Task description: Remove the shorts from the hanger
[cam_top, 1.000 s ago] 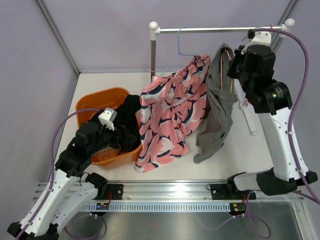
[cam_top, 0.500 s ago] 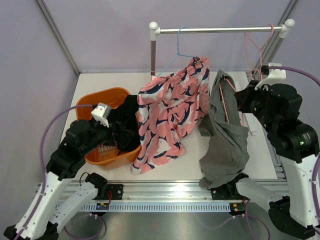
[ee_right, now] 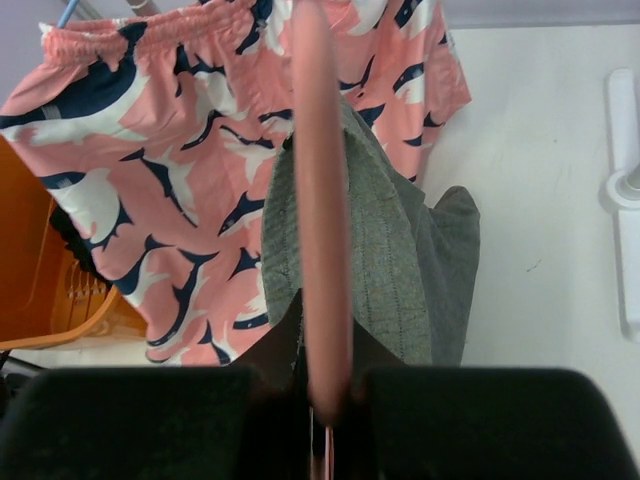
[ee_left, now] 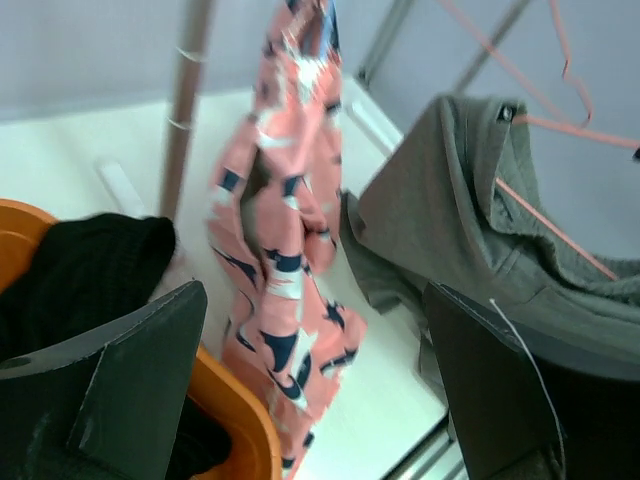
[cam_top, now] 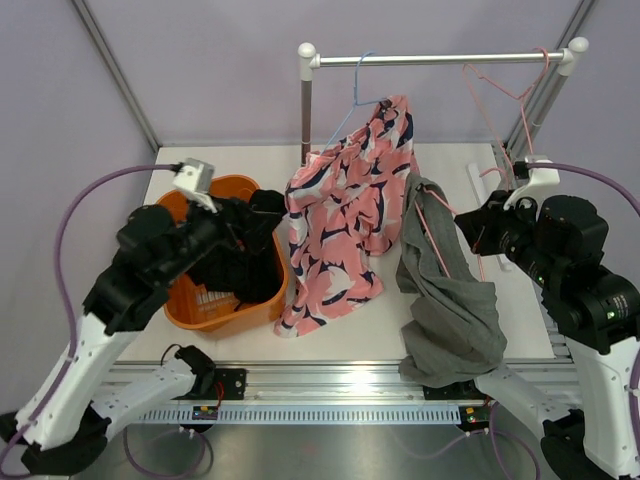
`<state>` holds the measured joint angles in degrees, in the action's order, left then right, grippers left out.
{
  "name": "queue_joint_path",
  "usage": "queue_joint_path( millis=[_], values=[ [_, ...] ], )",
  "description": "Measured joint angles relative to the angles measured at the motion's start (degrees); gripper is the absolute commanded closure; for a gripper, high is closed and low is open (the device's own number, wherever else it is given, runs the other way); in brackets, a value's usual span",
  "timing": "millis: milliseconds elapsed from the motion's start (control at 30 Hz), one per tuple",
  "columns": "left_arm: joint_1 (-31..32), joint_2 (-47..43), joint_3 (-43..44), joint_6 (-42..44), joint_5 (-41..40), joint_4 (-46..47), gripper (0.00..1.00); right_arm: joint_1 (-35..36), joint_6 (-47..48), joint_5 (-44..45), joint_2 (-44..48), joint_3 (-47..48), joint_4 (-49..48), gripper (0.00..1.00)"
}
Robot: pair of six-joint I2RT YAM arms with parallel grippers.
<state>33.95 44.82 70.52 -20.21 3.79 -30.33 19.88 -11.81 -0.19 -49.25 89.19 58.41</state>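
The grey shorts hang in a bunch from a pink wire hanger, low over the table's right front. My right gripper is shut on that hanger; in the right wrist view the pink hanger runs straight into my right gripper, with the grey shorts draped over it. My left gripper is open above the orange basket and holds nothing. In the left wrist view my left gripper faces the grey shorts and the pink hanger.
Pink patterned shorts hang on a blue hanger from the rack rail, between the two arms. The rack post stands behind them. A black garment fills the orange basket.
My right arm has drawn the hanger and grey shorts down from the rail toward the table's front. My left arm has risen from the basket toward the rack. The patterned shorts swung.
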Motion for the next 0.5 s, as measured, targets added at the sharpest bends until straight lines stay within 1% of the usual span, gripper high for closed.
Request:
queue_joint_path(
  millis=[100,167,233,333,500],
  values=[
    [10.5,6.7,1.1,0.1,-6.2,0.4,0.04,0.0,-0.4,-2.3,0.1,-1.2,-0.1,1.0],
    [18.3,12.9,3.8,0.7,-11.8,0.5,0.04,0.0,-0.6,-3.1,0.1,-1.9,-0.1,1.0],
    [24.4,17.1,6.1,1.4,-14.8,1.3,0.02,0.0,-0.6,-3.7,0.1,-2.4,-0.1,1.0],
    [28.6,22.8,9.4,2.6,-18.6,3.6,0.01,0.0,-0.6,-4.0,0.0,-2.6,-0.2,1.0],
    [30.4,31.1,12.8,3.7,-22.6,9.6,0.01,0.0,-0.6,-4.0,0.0,-2.7,-0.2,1.0]
  ],
)
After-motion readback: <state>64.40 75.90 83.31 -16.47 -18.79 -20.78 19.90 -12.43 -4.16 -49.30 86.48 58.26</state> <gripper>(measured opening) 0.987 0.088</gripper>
